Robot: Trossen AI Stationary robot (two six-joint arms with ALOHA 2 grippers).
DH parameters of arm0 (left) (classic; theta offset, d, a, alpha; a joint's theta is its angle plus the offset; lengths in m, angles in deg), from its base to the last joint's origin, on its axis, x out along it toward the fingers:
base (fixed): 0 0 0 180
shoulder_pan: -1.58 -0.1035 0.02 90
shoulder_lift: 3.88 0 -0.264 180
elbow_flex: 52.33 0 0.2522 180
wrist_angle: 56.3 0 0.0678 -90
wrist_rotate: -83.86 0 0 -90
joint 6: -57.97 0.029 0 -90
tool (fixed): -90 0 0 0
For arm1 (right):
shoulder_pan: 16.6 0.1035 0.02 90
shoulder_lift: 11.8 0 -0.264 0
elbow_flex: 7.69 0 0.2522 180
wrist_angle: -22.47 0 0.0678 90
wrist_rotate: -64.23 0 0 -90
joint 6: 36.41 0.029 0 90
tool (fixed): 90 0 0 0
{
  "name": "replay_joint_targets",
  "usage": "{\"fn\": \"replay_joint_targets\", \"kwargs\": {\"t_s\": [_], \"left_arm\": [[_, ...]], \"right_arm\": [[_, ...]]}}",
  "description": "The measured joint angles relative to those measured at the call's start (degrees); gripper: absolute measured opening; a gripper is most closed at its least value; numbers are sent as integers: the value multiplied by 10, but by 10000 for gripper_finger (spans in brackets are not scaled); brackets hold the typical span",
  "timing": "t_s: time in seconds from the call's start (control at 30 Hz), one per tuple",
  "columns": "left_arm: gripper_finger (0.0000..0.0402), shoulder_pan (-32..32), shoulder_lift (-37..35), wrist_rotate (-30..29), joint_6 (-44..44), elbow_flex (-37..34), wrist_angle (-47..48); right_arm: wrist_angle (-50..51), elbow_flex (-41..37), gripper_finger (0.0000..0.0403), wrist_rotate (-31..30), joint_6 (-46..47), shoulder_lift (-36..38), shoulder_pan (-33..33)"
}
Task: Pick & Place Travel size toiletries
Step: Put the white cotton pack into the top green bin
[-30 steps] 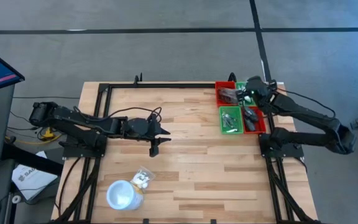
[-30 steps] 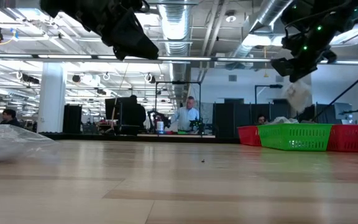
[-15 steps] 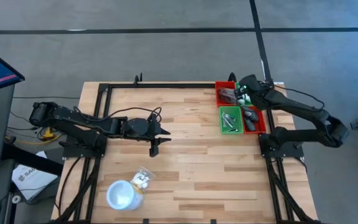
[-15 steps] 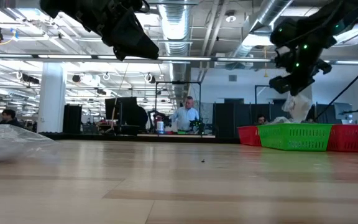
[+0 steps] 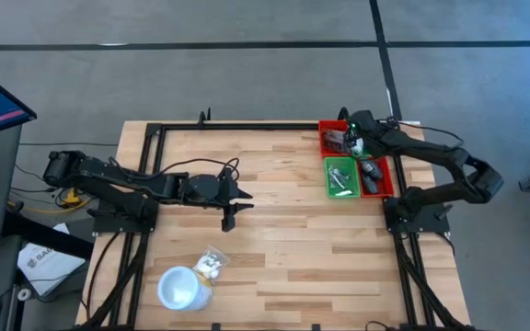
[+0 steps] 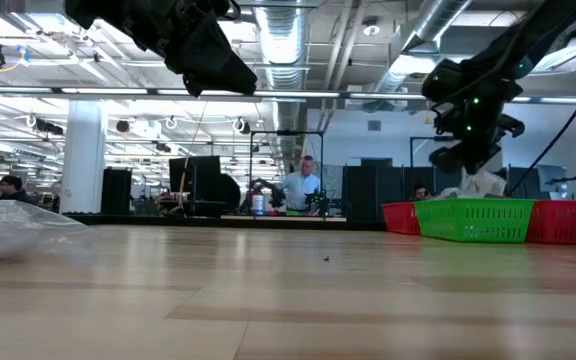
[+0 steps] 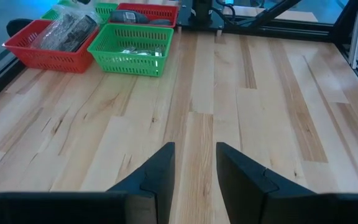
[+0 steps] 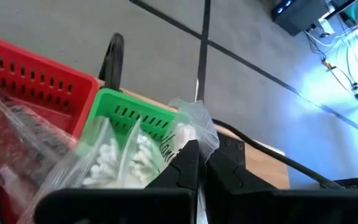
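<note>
Swung farther back over the far baskets, the right gripper [image 5: 355, 140] stays clamped on a clear sachet [image 8: 185, 127] above a green basket [image 8: 132, 118] of white-filled sachets. Beside it, a red basket [image 8: 30, 74] holds dark packets. Left gripper [image 5: 227, 221] hovers mid-table, jaws apart, empty.

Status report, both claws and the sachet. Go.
Right claw shut on clear sachet, over the far green basket. Left claw open, empty, waiting mid-table. Nothing in the way.
</note>
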Motion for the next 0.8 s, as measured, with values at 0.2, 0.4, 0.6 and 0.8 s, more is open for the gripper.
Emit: {"fn": "replay_joint_targets", "kwargs": {"t_s": [0.2, 0.4, 0.6, 0.8], "left_arm": [[109, 0, 0, 0, 0, 0, 0], [109, 0, 0, 0, 0, 0, -1], [109, 0, 0, 0, 0, 0, -1], [109, 0, 0, 1, 0, 0, -1]], "right_arm": [[-8, 0, 0, 17, 0, -26, -4], [-13, 0, 0, 42, 1, -37, -11], [-22, 0, 4, 46, -10, -37, -10], [-30, 0, 53, 50, -28, -37, -11]]}}
